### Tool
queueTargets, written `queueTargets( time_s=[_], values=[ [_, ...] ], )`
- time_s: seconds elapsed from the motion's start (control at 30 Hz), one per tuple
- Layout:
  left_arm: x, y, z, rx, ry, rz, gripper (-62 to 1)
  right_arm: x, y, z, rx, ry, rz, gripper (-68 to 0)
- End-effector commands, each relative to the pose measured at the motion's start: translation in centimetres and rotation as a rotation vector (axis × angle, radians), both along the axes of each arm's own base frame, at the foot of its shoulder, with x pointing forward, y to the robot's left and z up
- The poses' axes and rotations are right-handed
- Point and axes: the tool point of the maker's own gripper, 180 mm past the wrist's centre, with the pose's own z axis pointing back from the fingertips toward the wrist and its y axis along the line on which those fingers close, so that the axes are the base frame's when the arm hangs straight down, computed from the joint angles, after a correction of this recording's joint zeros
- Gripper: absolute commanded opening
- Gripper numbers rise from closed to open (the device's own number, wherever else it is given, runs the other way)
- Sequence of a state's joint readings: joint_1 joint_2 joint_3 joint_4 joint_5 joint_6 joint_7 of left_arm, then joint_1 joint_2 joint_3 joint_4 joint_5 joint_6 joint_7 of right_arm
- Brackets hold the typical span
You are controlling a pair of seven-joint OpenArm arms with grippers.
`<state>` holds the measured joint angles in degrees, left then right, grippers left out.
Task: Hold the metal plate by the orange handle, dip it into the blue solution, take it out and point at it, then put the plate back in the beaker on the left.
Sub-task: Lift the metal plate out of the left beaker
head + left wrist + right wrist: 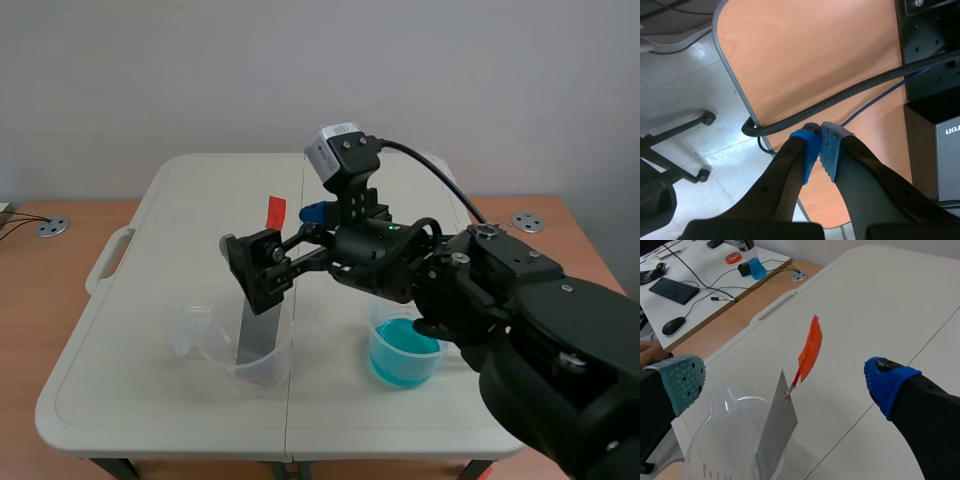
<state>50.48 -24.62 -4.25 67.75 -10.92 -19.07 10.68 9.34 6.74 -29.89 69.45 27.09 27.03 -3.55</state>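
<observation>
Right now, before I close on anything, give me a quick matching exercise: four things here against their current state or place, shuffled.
1 metal plate
2 blue solution
3 right gripper
4 left gripper

A shut on nothing
B open, just short of the orange handle
C leaning in the clear beaker
D in the right-hand beaker

Pairs: 1-C, 2-D, 3-B, 4-A
</observation>
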Motion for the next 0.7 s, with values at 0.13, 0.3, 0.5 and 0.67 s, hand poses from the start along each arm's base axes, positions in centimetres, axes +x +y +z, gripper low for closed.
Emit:
queueTargets(
  time_s=[0.13,0.3,0.5,0.67],
  values=[
    [0.9,-0.3,0.3,-0.009,-0.025,-0.004,-57.7,0.8,1.6,2.4,0.076,-0.035,0.024,-1.2],
    [0.8,-0.3,0.3,-0.009,-0.025,-0.004,-57.7,0.8,2.0,2.9,0.106,-0.031,0.028,-1.2],
    [0.8,-0.3,0.3,-0.009,-0.023,-0.004,-57.7,0.7,2.1,2.5,0.090,-0.011,0.034,-9.8],
    [0.8,-0.3,0.3,-0.009,-0.023,-0.004,-57.7,0.7,2.1,2.6,0.100,-0.002,0.033,-16.2]
  ],
)
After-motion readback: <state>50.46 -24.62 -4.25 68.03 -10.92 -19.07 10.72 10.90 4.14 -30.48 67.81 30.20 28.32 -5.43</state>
